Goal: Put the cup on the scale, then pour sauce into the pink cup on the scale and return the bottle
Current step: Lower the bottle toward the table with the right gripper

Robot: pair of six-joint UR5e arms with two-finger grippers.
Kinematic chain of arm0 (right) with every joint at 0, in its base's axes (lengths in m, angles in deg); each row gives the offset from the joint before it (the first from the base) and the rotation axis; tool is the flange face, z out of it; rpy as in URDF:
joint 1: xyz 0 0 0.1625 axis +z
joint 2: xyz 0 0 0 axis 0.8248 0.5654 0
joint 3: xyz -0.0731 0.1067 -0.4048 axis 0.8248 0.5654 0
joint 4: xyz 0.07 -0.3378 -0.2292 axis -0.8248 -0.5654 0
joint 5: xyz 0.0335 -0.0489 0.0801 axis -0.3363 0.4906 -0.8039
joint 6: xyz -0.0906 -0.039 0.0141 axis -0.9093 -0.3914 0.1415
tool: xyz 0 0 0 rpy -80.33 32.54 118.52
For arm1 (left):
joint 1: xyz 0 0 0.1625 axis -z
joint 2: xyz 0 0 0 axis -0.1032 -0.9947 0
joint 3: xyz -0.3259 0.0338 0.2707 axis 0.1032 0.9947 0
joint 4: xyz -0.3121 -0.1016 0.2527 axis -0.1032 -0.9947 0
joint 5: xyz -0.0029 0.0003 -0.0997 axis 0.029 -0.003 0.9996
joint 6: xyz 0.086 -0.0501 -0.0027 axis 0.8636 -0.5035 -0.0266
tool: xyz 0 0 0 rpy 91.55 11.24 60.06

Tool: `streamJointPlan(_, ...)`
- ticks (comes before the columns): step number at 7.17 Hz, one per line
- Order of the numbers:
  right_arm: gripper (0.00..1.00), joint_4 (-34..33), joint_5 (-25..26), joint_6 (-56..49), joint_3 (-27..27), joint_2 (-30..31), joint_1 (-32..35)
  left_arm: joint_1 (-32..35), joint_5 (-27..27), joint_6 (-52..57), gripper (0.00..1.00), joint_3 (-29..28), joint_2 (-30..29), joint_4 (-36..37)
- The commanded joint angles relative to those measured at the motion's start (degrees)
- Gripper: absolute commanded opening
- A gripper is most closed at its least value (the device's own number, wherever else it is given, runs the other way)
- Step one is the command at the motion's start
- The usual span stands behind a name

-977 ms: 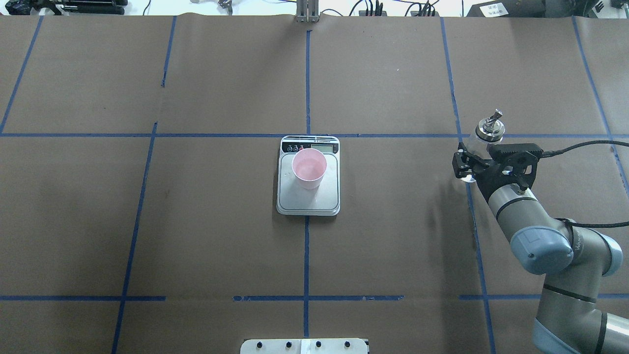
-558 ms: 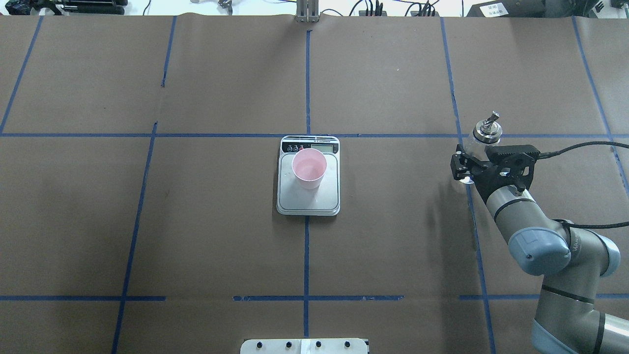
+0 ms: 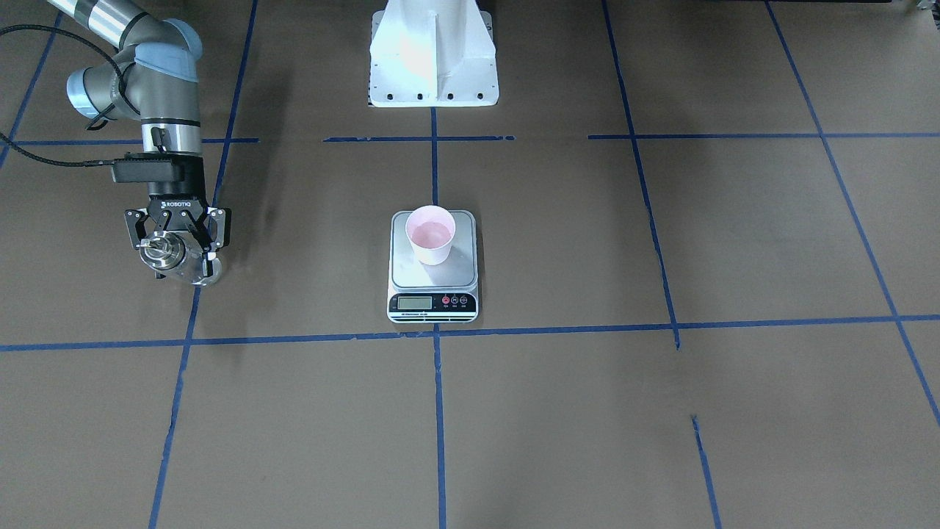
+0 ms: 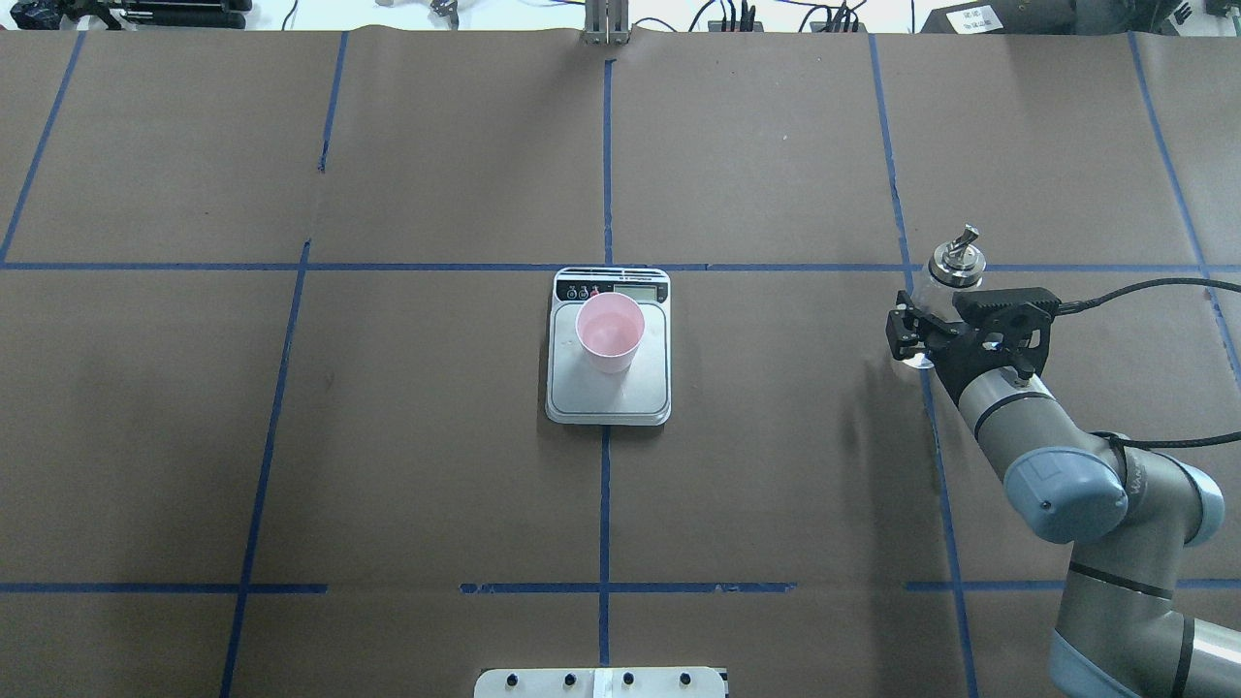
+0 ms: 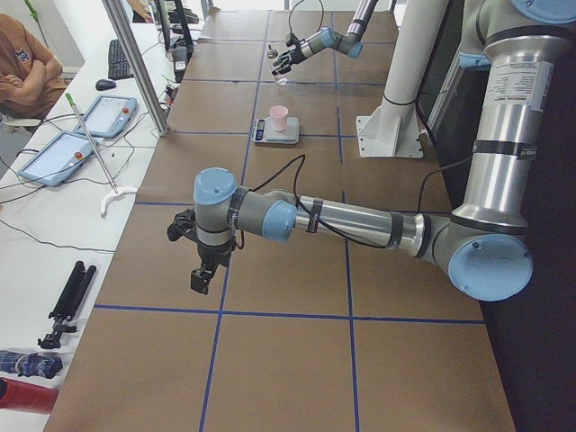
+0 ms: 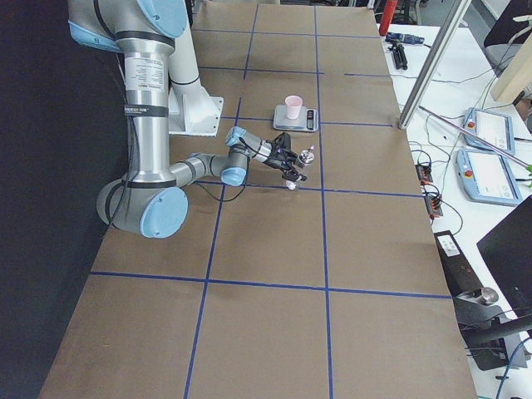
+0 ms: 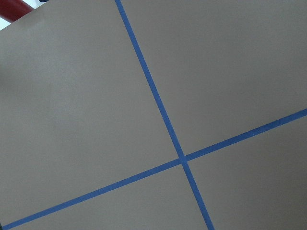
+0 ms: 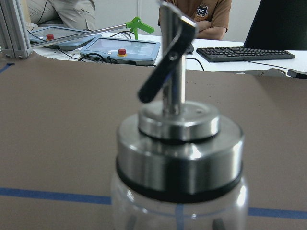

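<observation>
**A:** Two grippers. The left gripper [image 5: 202, 270] hangs far from the work, and it's open

**B:** Progress?

**A:** The scale [image 4: 608, 396] carries the pink cup [image 4: 610, 333] upright on its platform, so that step looks done. Poured or not, I can't tell

**B:** And the bottle [image 4: 955, 262]?

**A:** Upright, spout [image 4: 963, 236] up, its glass body clamped between the jaws of the right gripper [image 3: 178, 248], well apart from the scale on the robot's right. At least setting it down and letting go remain

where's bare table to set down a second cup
Bare paper lies on both sides of the scale: the whole stretch on the robot's left, and the strip between it and the right pincer. It is crowded where that pincer holds the bottle, and on the platform under the cup.
</observation>
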Motion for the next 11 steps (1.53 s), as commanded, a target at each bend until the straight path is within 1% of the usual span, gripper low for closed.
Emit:
streamJointPlan(1,1.0,0.07,0.33,0.48,0.08,0.29,0.04,0.0,-0.01,0.0,1.0,0.09,0.0,0.0)
streamJointPlan(2,1.0,0.07,0.33,0.48,-0.27,0.47,0.04,0.0,-0.01,0.0,1.0,0.35,0.0,0.0)
streamJointPlan(4,1.0,0.07,0.33,0.39,-0.71,0.73,0.22,0.09,-0.01,0.0,1.0,2.19,-0.61,4.02)
streamJointPlan(5,1.0,0.07,0.33,0.39,-1.41,0.99,0.22,0.09,-0.01,0.0,1.0,2.72,-0.62,4.56)
streamJointPlan(7,1.0,0.07,0.24,0.39,-5.88,5.63,-0.13,0.09,-0.1,0.0,1.0,2.73,-0.62,4.57)
streamJointPlan(11,1.0,0.07,0.42,0.56,-7.56,6.53,-2.41,0.09,-0.1,0.0,1.0,2.81,-0.7,4.57)
